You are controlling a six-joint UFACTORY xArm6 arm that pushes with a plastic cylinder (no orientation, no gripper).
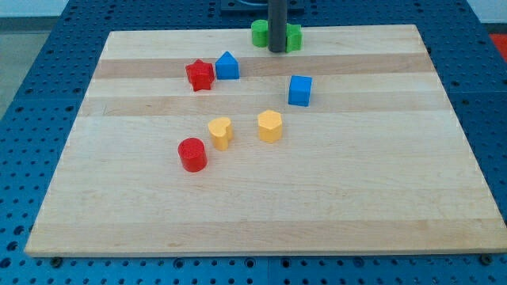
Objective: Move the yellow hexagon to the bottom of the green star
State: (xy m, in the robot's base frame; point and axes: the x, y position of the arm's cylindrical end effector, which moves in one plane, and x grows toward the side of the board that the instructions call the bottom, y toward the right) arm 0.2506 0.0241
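Note:
The yellow hexagon (270, 126) stands near the middle of the wooden board (261, 206). Two green blocks sit at the view's top edge of the board: one (259, 32) left of my rod and one (294, 36) right of it. The rod partly hides both, but the right one is the star. My tip (276, 51) rests on the board between them, just below. The hexagon lies well below the tip, toward the view's bottom.
A yellow heart-shaped block (220, 132) sits left of the hexagon, with a red cylinder (192, 154) lower left of it. A red star (200, 75) and a blue house-shaped block (227, 66) sit upper left. A blue cube (299, 90) is upper right of the hexagon.

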